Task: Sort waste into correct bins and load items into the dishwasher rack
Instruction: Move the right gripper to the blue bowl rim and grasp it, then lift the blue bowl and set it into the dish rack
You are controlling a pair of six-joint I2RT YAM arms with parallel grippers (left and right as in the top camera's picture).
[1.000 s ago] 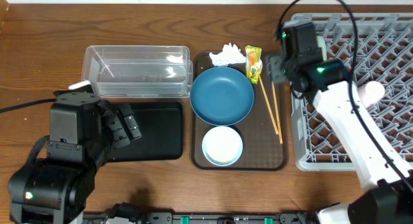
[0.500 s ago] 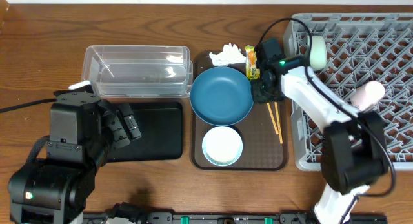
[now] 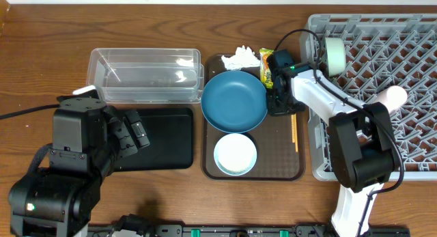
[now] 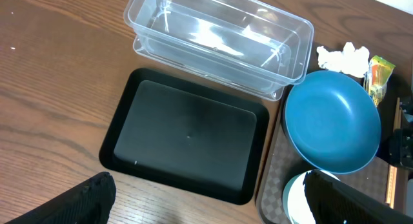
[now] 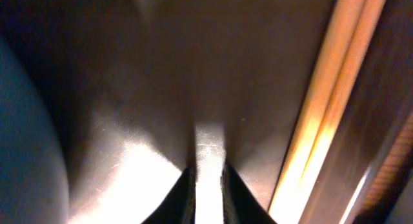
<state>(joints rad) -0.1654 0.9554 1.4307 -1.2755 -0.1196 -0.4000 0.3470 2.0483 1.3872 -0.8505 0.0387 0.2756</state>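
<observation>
My right gripper (image 3: 276,102) is low over the brown tray, between the dark blue bowl (image 3: 234,100) and the chopsticks (image 3: 295,131). In the right wrist view its jaws (image 5: 208,185) stand almost together; only bright tray surface shows in the slit, with the bowl (image 5: 26,121) left and chopsticks (image 5: 322,101) right. The tissue (image 3: 240,57) and snack wrapper (image 3: 267,63) lie at the tray's far end. A white bowl (image 3: 235,154) sits at its near end. My left gripper (image 4: 206,211) hangs open by the black tray (image 4: 187,130). The clear tub (image 3: 147,74) lies behind it.
The grey rack (image 3: 410,59) fills the right side; a mint-green bowl (image 3: 333,54) stands on edge in it, and a pink-tinted cup (image 3: 390,99) lies further right. The brown tray (image 3: 273,162) sits between the rack and the bins.
My right arm swung left from the rack's edge to the tray, dropped beside the blue bowl, and its jaws closed down. The left arm has not moved.
</observation>
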